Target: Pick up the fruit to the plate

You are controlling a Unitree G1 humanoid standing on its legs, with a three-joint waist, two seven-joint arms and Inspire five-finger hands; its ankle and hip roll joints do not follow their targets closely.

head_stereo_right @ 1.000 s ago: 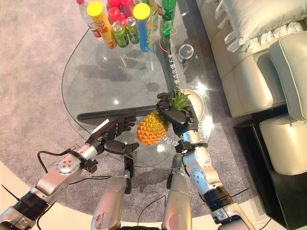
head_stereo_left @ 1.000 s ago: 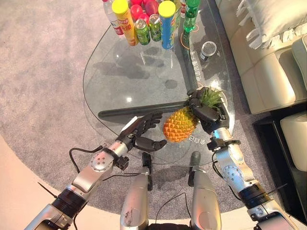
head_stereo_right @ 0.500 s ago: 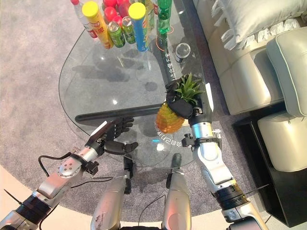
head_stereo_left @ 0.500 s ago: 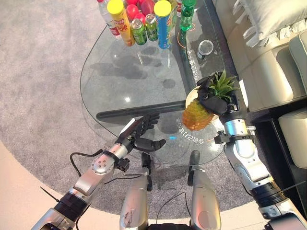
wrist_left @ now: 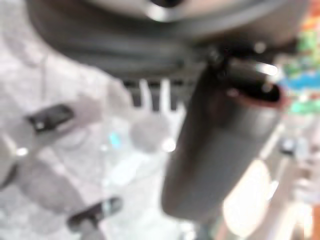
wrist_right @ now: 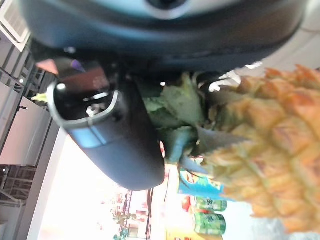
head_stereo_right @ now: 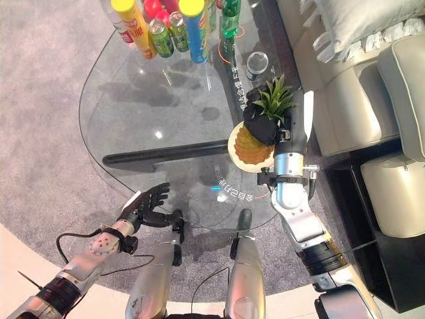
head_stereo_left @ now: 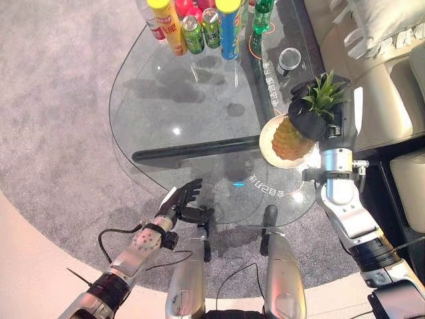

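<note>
My right hand point(head_stereo_left: 311, 123) is shut on a pineapple point(head_stereo_left: 289, 141) just below its green crown, holding it over a round cream plate point(head_stereo_left: 267, 144) at the right edge of the glass table point(head_stereo_left: 186, 100). In the right wrist view the pineapple point(wrist_right: 260, 165) shows beside the thumb point(wrist_right: 112, 140), its leaves tucked against the palm. Whether the fruit rests on the plate I cannot tell. My left hand point(head_stereo_left: 180, 205) hangs near the table's front edge with relaxed fingers, holding nothing.
Several bottles and cans point(head_stereo_left: 199, 26) stand at the table's far end, with a small round glass point(head_stereo_left: 289, 60) near them. A cream sofa point(head_stereo_left: 378, 73) runs along the right side. Grey carpet point(head_stereo_left: 60, 119) surrounds the table.
My right hand carried the pineapple to the right and further back, from the table's front middle to over the plate. My left hand drew back toward the front edge.
</note>
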